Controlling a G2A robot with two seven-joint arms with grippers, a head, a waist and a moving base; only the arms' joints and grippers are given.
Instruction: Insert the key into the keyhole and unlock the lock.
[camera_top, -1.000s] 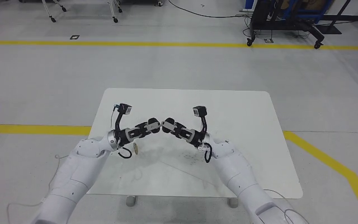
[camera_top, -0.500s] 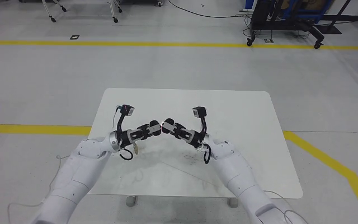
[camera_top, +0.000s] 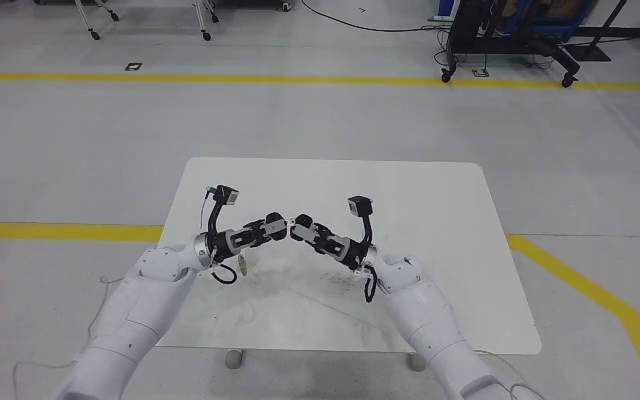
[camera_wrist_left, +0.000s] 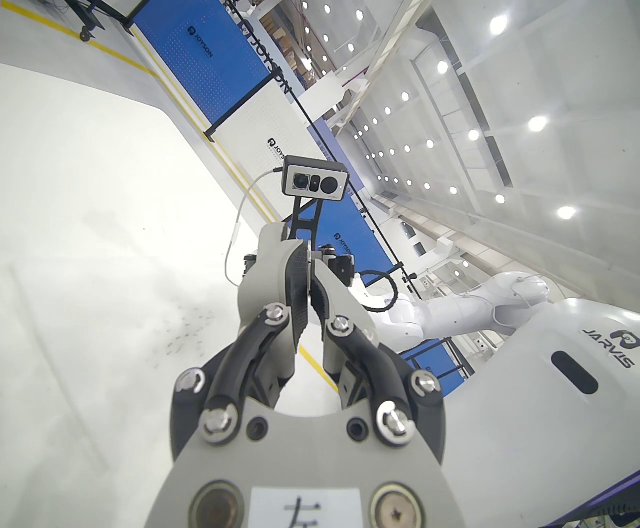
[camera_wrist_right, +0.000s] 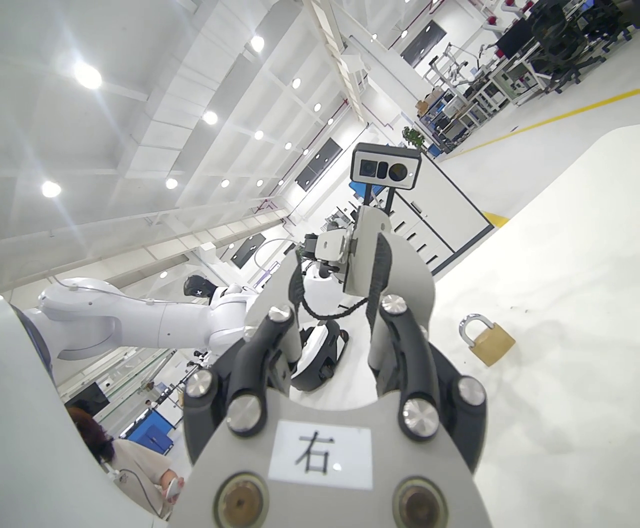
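A: Where is the padlock (camera_top: 243, 266) lying relative to the grippers?

B: It is lying flat on the tabletop (camera_top: 430, 200), toward the left edge, under the left arm's wrist and apart from both tips; the left gripper (camera_top: 282, 227) and the right gripper (camera_top: 299, 224) are hovering tip to tip over the middle of the tabletop.

A: What are the wrist views adding?

B: The right wrist view is showing the padlock (camera_wrist_right: 487, 340) closer, a brass body with a silver shackle; the right gripper (camera_wrist_right: 332, 240) is holding its fingers apart, facing a small silvery piece (camera_wrist_right: 345, 248) at the left gripper's tip; I cannot tell whether that is the key. The left wrist view is showing the left gripper (camera_wrist_left: 302, 255) pressing its pads together.
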